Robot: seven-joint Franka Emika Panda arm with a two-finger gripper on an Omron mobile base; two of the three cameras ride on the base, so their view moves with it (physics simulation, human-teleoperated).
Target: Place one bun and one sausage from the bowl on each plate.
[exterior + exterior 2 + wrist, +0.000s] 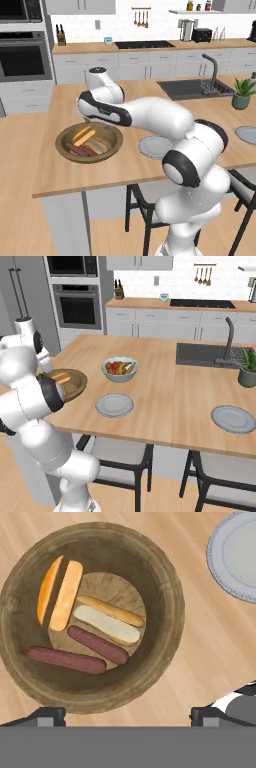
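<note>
The wooden bowl (165, 587) sits near the counter's front left corner (118, 142) (82, 384). In it lie two buns: one golden-orange (59, 592) at the upper left, one paler (107, 619) in the middle. Two dark red-brown sausages lie below them, one (97, 644) beside the pale bun and one (66, 660) nearer the rim. My gripper (126, 714) hovers open above the bowl, its fingertips (47, 716) wide apart and holding nothing. One pale plate (155, 146) (114, 405) (235, 554) lies bare just right of the bowl. The other plate (247, 134) (233, 418) lies far right.
A pale bowl of fruit (120, 368) stands behind the near plate. A sink with a tap (195, 89) (205, 353) and a potted plant (242, 95) (248, 368) are at the back right. Dark chairs (117, 453) stand under the counter's front edge.
</note>
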